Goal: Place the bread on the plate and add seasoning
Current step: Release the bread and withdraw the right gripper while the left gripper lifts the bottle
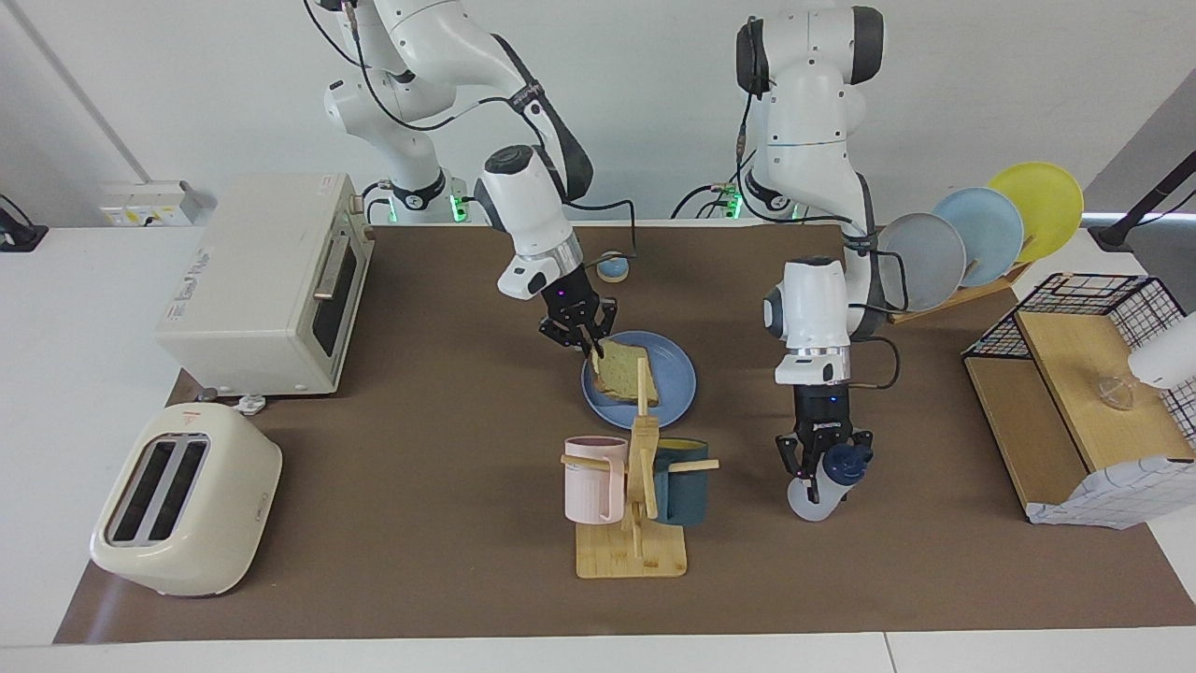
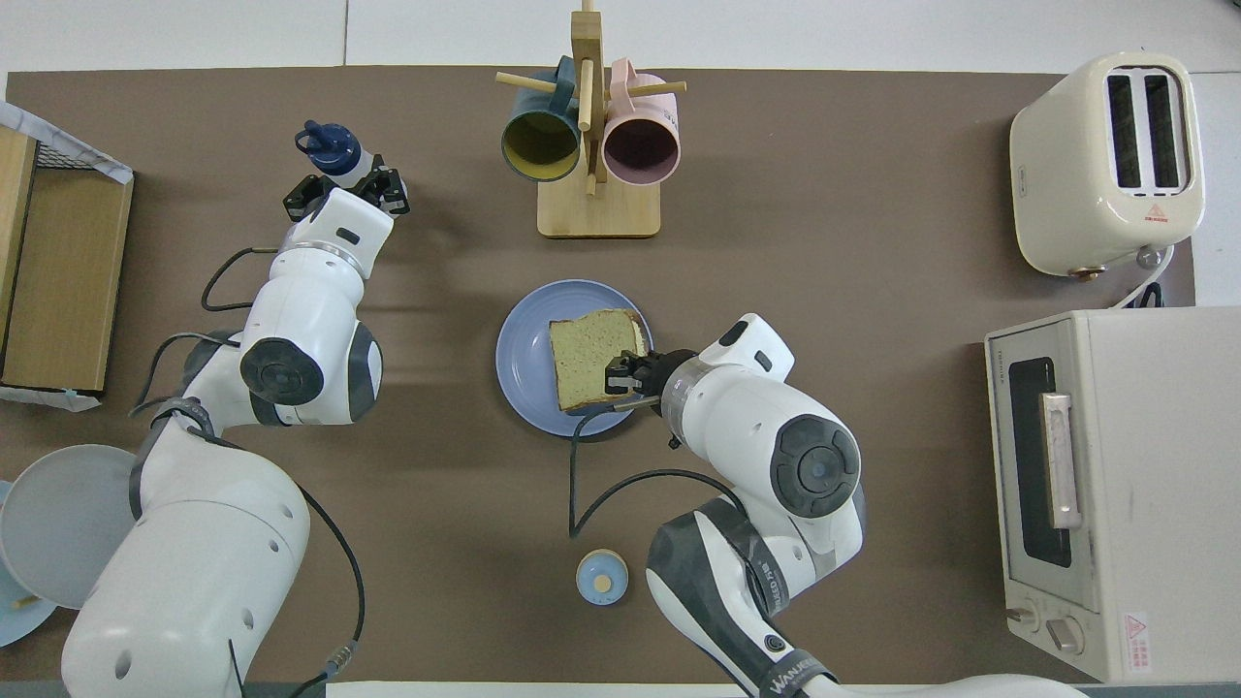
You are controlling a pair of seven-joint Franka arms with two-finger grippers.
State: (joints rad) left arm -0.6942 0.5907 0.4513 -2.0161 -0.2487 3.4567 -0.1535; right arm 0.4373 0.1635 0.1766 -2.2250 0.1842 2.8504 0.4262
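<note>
The bread (image 1: 624, 374) (image 2: 591, 354), a tan slice with a brown crust, lies slanted on the blue plate (image 1: 677, 374) (image 2: 524, 349) at mid-table, close to the rim toward the right arm's end. My right gripper (image 1: 589, 348) (image 2: 620, 373) is at the slice's corner there. The seasoning (image 1: 822, 486) (image 2: 328, 150), a whitish bottle with a navy cap, leans on the mat beside the mug rack, toward the left arm's end. My left gripper (image 1: 820, 467) (image 2: 344, 189) comes down on it at a slant and is shut on its body just under the cap.
A wooden mug rack (image 1: 635, 495) with a pink and a teal mug stands farther from the robots than the plate. A small blue bell (image 1: 612, 268) sits nearer the robots. Toaster (image 1: 182, 500) and oven (image 1: 266, 280) are at the right arm's end; racked plates (image 1: 981, 234) and wire shelf (image 1: 1074, 374) at the left arm's.
</note>
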